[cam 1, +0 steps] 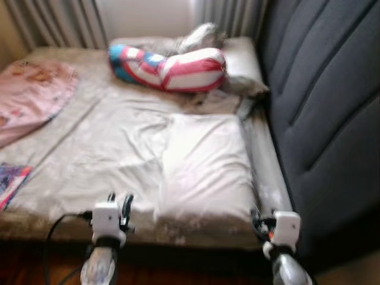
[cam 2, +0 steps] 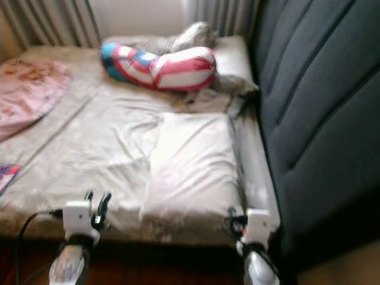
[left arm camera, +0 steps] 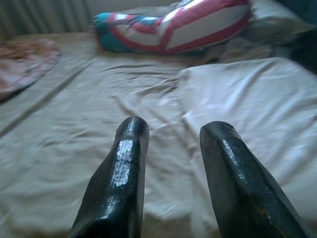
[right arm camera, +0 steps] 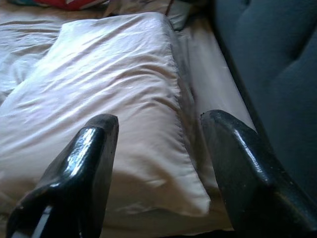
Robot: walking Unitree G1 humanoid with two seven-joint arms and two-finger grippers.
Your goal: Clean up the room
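White pillow (cam 1: pixel 202 166) lies flat on the bed (cam 1: pixel 89 148), beside the dark headboard (cam 1: pixel 326 119). Both end effectors, left (left arm camera: pixel 171 144) and right (right arm camera: pixel 158 129), spread wide, empty, just short of the pillow's near edge. Best: pinch opposite corners evenly.

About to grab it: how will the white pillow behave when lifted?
The pillow looks soft and creased, so it will likely sag from one gripped edge. Its smooth case may slip. It probably weighs little for its bulk.
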